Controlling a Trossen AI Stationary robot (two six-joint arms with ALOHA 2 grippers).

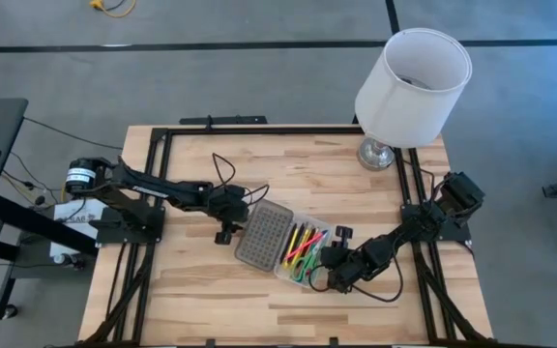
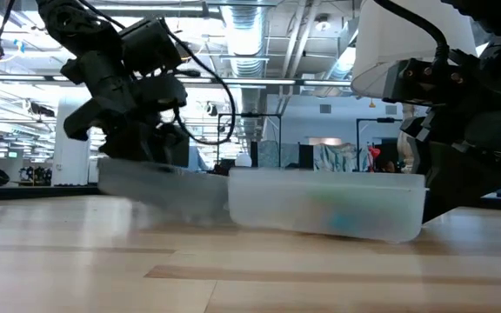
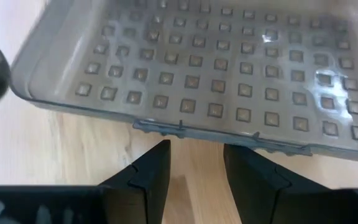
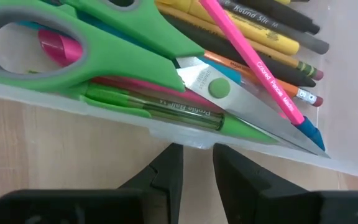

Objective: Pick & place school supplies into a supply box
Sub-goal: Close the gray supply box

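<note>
The supply box (image 1: 293, 253) lies open mid-desk, near the lamp (image 1: 409, 82). Scissors (image 4: 104, 46), pens and pencils (image 4: 260, 31) are already inside; no supplies show loose on the desk (image 1: 201, 309). Judging by that, only closing the lid (image 1: 262, 236) remains. The left pincer (image 3: 194, 174), released, sits just beside the lid's edge. The right pincer (image 4: 197, 168), parted and holding nothing, is beside the box's opposite wall.

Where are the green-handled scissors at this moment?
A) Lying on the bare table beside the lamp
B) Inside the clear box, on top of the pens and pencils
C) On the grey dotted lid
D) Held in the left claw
B: the right wrist view shows the green-handled scissors lying inside the clear box over the pens and pencils, with no claw gripping them.
</note>
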